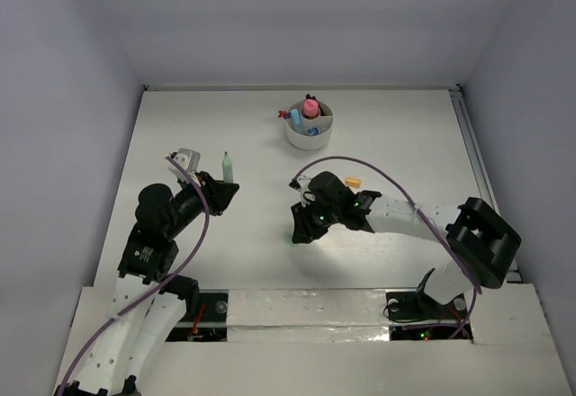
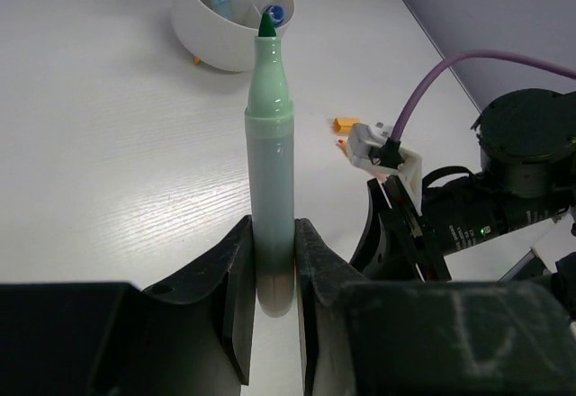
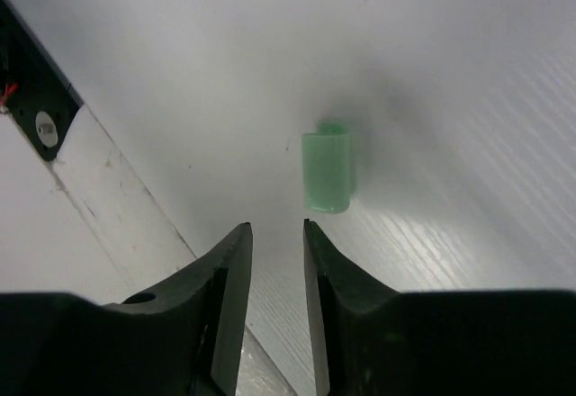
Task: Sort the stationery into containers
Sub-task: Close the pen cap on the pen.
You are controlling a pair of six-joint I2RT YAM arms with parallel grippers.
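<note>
My left gripper point(image 1: 222, 193) point(image 2: 273, 270) is shut on the lower end of a pale green marker point(image 1: 228, 167) point(image 2: 270, 144). The marker stands upright above the table with its dark green tip bare. Near the table's front edge my right gripper point(image 1: 300, 234) point(image 3: 277, 227) hovers with its jaws narrowly open and nothing between them. A short green cap point(image 3: 326, 173) lies on the table just beyond its fingertips. The round white cup point(image 1: 297, 139) point(image 2: 216, 40) at the back centre holds pink and blue pieces.
A small orange piece point(image 1: 353, 182) point(image 2: 344, 124) lies on the table beside the right arm. Small red pieces point(image 1: 282, 114) sit against the cup's left side. The table's front ledge point(image 3: 99, 198) runs close beside the right gripper.
</note>
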